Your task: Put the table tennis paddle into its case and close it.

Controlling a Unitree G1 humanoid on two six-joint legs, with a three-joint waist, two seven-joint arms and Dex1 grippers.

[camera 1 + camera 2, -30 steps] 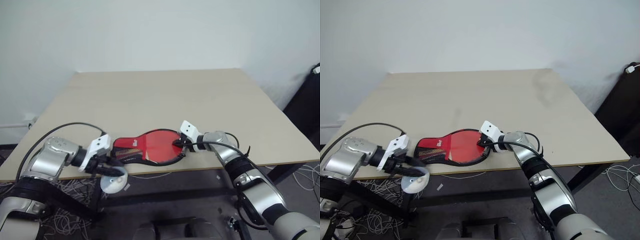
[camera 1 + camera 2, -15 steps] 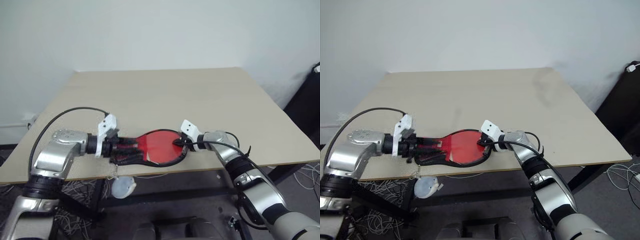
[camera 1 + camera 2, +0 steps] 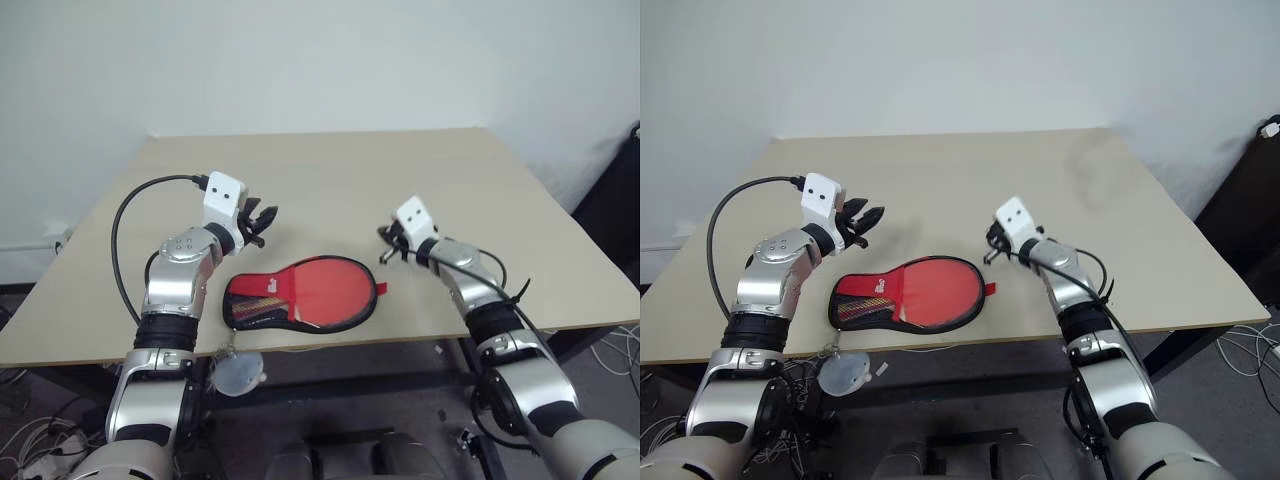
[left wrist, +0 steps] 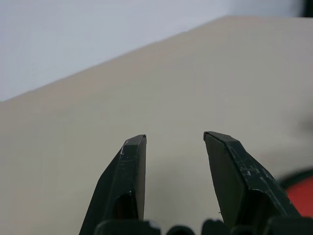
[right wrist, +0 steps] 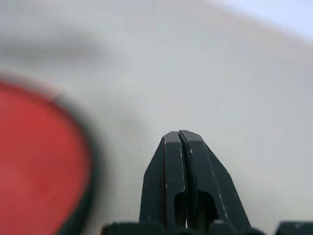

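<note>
L pincer (image 3: pixel 262 218): black two-finger, fingers spread w/ a clear gap, nothing between them; up off the bench, beyond the handle end of the case.
R pincer (image 3: pixel 385 243): black two-finger, fingers pressed together, pinching nothing; in the air just past the round end of the case, apart from it.
Case (image 3: pixel 305 297): flat paddle-shaped soft cover, red and black fabric w/ black zip rim, lying flat nr the front edge of the bench; neither pincer touches it.
Paddle (image 3: pixel 325 290): round red rubber face w/ short light wood handle showing inside the black rim, so it looks seated in the case; can't tell whether that red is the paddle itself or the case's red face.
Zip: small red tab (image 3: pixel 382 290) sticks out at the round end; can't tell how far round the rim is shut.
Bench (image 3: pixel 350 180): light beige tabletop, bare beyond the case.
Stage (guess): paddle in, closing done or nrly so.
Risk 1: if zip is part open, the paddle could slide out the gap on any lift.
Risk 2: case sits close to the front edge; a sideways nudge from either pincer could push it over.
Risk 3: R pincer returning pressed together can't take the tab; would just shove the case.
</note>
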